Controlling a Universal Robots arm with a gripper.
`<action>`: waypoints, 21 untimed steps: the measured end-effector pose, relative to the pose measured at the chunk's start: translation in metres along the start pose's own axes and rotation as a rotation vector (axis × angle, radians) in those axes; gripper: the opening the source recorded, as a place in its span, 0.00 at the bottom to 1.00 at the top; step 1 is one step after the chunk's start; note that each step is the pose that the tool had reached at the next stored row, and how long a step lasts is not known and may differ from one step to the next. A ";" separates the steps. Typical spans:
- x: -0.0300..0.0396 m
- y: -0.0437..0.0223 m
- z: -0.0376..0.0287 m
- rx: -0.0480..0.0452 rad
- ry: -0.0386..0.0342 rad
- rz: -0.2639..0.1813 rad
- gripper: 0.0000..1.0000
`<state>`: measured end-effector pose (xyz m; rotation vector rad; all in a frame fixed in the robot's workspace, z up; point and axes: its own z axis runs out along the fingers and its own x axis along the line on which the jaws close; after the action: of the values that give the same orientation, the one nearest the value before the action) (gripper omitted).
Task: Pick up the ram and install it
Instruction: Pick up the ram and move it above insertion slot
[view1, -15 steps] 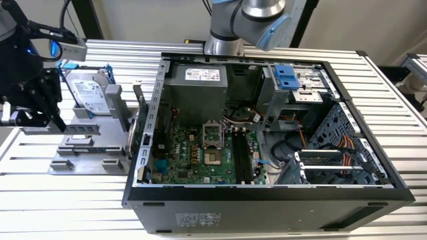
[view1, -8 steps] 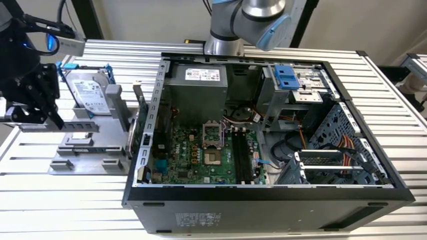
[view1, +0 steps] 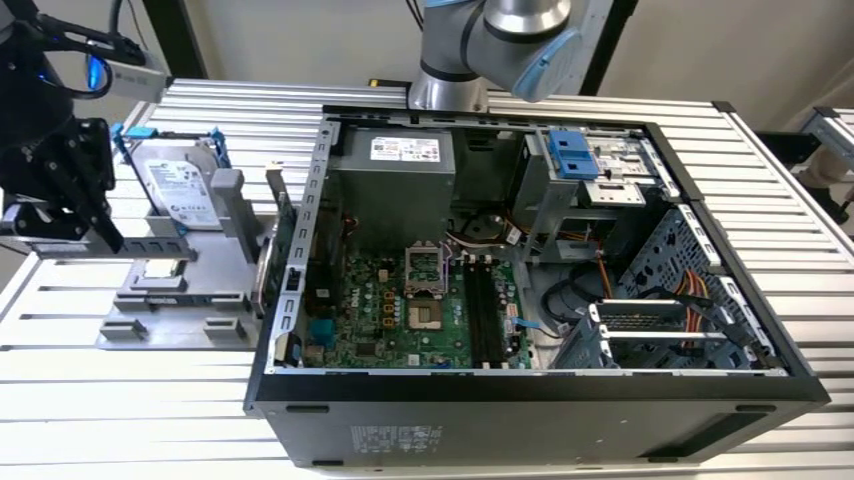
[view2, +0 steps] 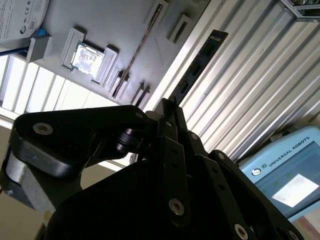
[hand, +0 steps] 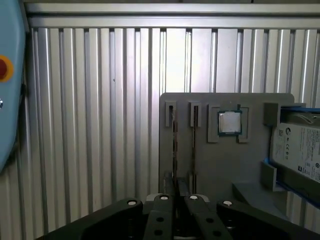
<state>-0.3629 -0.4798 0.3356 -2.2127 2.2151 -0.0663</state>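
Observation:
In the second wrist view the ram (view2: 200, 60), a long dark stick with chips, juts out from between my black fingers (view2: 172, 125) over the ribbed table. My gripper (view2: 167, 107) is shut on its middle. In the first wrist view the gripper (hand: 175, 197) hovers over the slotted end of the grey holder (hand: 220, 165). The exterior view puts the gripper (view1: 100, 235) at the far left, above that holder (view1: 174, 300) and well away from the motherboard's black slots (view1: 483, 310) inside the open case.
On the holder are a square silver processor chip (hand: 230, 122), a hard drive with blue clips (view1: 180, 190) and another thin stick (view2: 142, 50) standing in a slot. The open computer case (view1: 534, 390) takes up the exterior view's middle and right. The arm's base (view1: 494, 40) stands behind it.

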 end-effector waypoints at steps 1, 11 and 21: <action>0.0000 -0.0001 -0.0007 0.0000 0.0000 0.000 0.00; 0.0002 -0.0003 -0.0097 -0.0003 0.0005 0.014 0.00; 0.0005 -0.0008 -0.0210 -0.0003 0.0006 0.017 0.00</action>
<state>-0.3629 -0.4798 0.3566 -2.1939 2.2341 -0.0665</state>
